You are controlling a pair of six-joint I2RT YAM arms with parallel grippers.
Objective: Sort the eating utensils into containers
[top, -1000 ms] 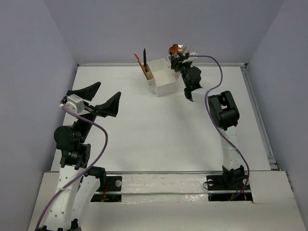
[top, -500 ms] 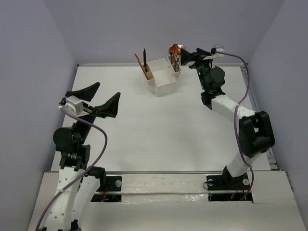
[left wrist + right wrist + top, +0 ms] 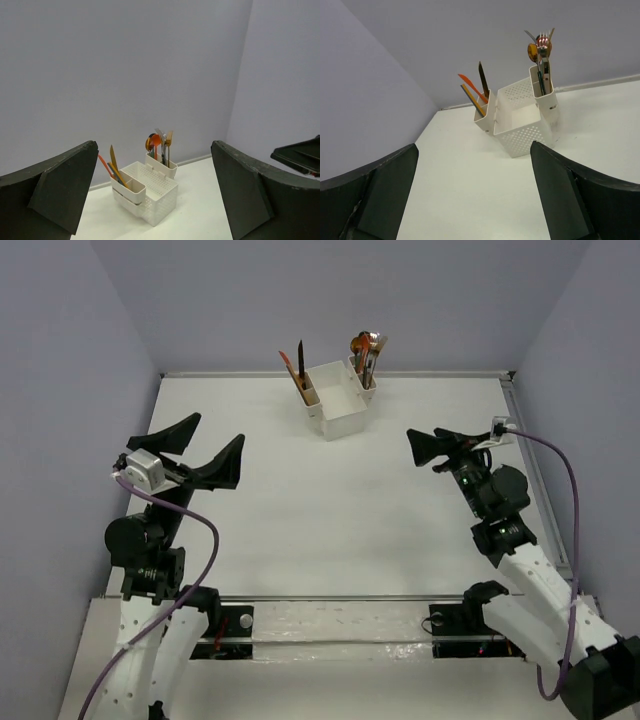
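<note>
– Where do the eating utensils sit against your jaws?
– I see them all standing upright in the white box, in its narrow compartments. An orange piece and a dark piece lean out of the one on the box's left side. An orange spoon and a gold fork are bunched with others in the one at its far right corner.
– And the grippers?
– My left gripper is spread wide, to the near left of the box and well apart from it. My right gripper gapes just as wide, to the near right of the box and also well apart. Neither touches a utensil.
</note>
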